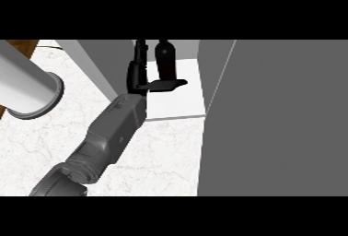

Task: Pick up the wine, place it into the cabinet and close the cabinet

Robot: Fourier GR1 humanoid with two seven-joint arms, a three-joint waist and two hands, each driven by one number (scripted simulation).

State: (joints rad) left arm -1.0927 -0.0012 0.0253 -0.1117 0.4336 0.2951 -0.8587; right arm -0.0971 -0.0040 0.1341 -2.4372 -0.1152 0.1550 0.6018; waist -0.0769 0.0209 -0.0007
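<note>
The wine bottle point(165, 59) is dark and stands upright on the white shelf point(178, 100) inside the cabinet. My left hand point(139, 76) reaches into the cabinet just left of the bottle. Its fingers point(140, 54) point straight up beside the bottle, with a thin gap between them and the glass. The thumb point(167, 85) sticks out to the right across the bottle's base. The hand is open. The cabinet door point(279, 120) stands open as a large grey panel on the right. My right hand does not show.
A pale cylinder with a grey rim point(27, 87) lies at the left edge over the marble counter point(163, 152). The cabinet's grey side wall point(98, 64) rises left of my forearm. A strip of wood shows at the top left corner.
</note>
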